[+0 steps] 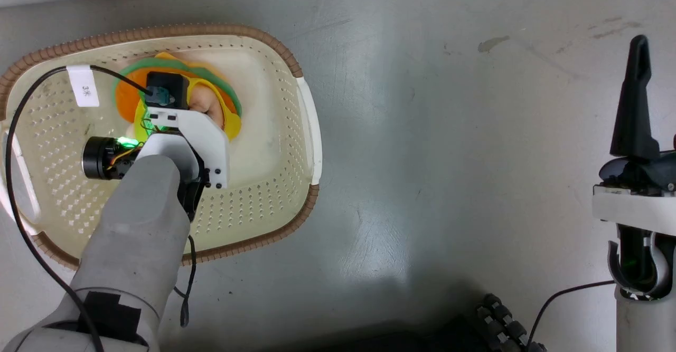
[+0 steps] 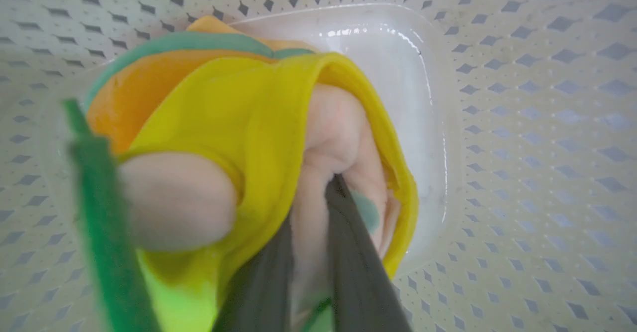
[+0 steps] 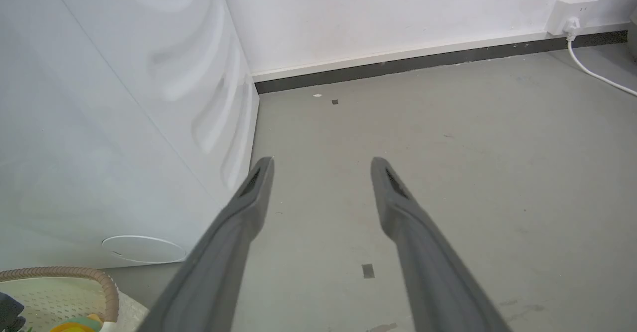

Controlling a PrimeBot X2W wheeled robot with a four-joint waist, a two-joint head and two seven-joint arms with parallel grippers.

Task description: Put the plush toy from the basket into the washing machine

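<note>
Forearm (image 1: 137, 220) angled down into the basket (image 1: 274, 183), my left gripper (image 2: 332, 188) pinches a fold of the plush toy (image 2: 249, 118) at its pale pink head. It sits inside the basket, yellow hood around pink, orange base and green rim behind. My right gripper (image 3: 322, 165) hangs spread above the floor (image 3: 448, 148).

You have bright, even light from above. A soft pale glare patch lies on the floor (image 1: 380, 257) right of the basket (image 1: 309, 130), and shadow darkens the bottom edge. In your left wrist view the plush toy (image 2: 259, 123) and its green tag (image 2: 99, 212) blur up close, and the basket's bottom glints. In your right wrist view the washing machine (image 3: 124, 123) edge bows.
</note>
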